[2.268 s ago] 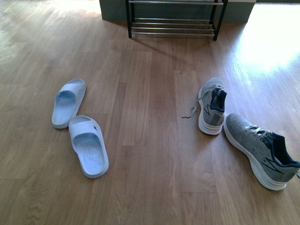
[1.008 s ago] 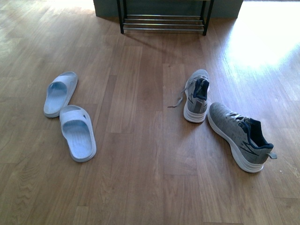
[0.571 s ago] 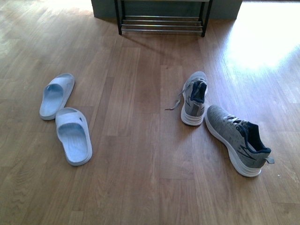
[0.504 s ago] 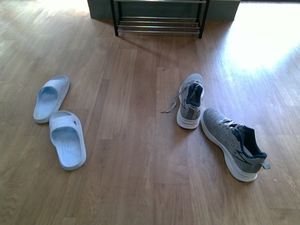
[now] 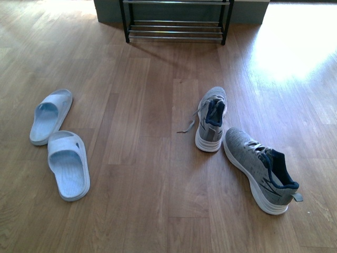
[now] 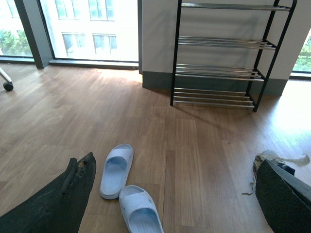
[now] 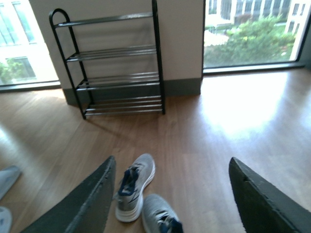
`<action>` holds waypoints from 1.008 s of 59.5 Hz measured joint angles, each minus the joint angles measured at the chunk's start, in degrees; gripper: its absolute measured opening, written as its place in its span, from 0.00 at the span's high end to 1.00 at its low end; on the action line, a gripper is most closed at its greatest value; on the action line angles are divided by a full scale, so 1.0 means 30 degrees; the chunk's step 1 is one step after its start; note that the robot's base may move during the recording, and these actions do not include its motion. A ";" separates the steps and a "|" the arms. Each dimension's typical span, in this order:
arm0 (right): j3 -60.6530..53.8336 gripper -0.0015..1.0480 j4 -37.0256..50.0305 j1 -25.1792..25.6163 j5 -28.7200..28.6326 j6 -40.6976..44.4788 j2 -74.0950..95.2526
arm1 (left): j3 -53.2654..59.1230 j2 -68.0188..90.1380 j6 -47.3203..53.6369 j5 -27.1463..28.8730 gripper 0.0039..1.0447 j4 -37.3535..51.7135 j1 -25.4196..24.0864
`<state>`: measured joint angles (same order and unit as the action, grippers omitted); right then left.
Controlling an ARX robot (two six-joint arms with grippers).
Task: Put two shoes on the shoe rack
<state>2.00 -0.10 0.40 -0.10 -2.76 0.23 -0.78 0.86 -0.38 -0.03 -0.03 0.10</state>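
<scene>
The two grey knit sneakers lie right of the middle of the wooden floor (image 5: 142, 158). The farther sneaker (image 5: 210, 120) stands upright with its heel toward the front camera, showing its navy lining, and a loose lace trails over the boards. The nearer sneaker (image 5: 259, 167) sits just beside it at an angle on its thick white sole. A pair of pale blue slides (image 5: 68, 166) lies well apart, toward the floor's left side.

The shoe rack (image 5: 174, 23) stands at the floor's far edge against the wall, well away from both sneakers. The front view catches only its lowest chrome rods. Both wrist views show the whole black frame with four tiers, windows beside it, and in the right wrist view a rounded top end.

The left end effector (image 6: 172, 165) has its fingers spread wide apart and the right end effector is about half open and closing, both gripping nothing.
</scene>
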 joint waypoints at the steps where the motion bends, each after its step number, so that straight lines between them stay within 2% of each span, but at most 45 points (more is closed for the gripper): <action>1: 0.0000 0.50 0.0000 -0.0007 -0.0007 0.0073 0.0015 | 0.0000 0.0000 -0.0007 0.0007 0.09 0.0007 0.0000; 13: -0.0015 0.80 0.0000 -0.0051 -0.0022 0.0736 -0.0007 | 0.0000 0.0000 0.0000 0.0007 0.09 0.0007 0.0000; 26: -0.0015 0.47 0.0000 -0.0051 -0.0022 0.0801 -0.0007 | 0.0000 0.0000 -0.0007 0.0015 0.09 0.0007 0.0000; 30: -0.0015 0.31 0.0000 -0.0051 -0.0051 0.0809 -0.0007 | 0.0000 0.0000 -0.0007 0.0058 0.09 0.0007 0.0000; 39: -0.0015 0.08 0.0000 -0.0051 -0.0036 0.0801 -0.0015 | 0.0000 0.0000 -0.0007 0.0058 0.09 0.0007 0.0000; 60: -0.0022 0.09 0.0000 -0.0073 0.0036 0.0809 -0.0015 | 0.0000 0.0000 0.0000 0.0000 0.09 0.0000 0.0000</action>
<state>1.93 -0.10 0.19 0.01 -0.34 0.19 -0.78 0.86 -0.38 -0.03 -0.03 0.10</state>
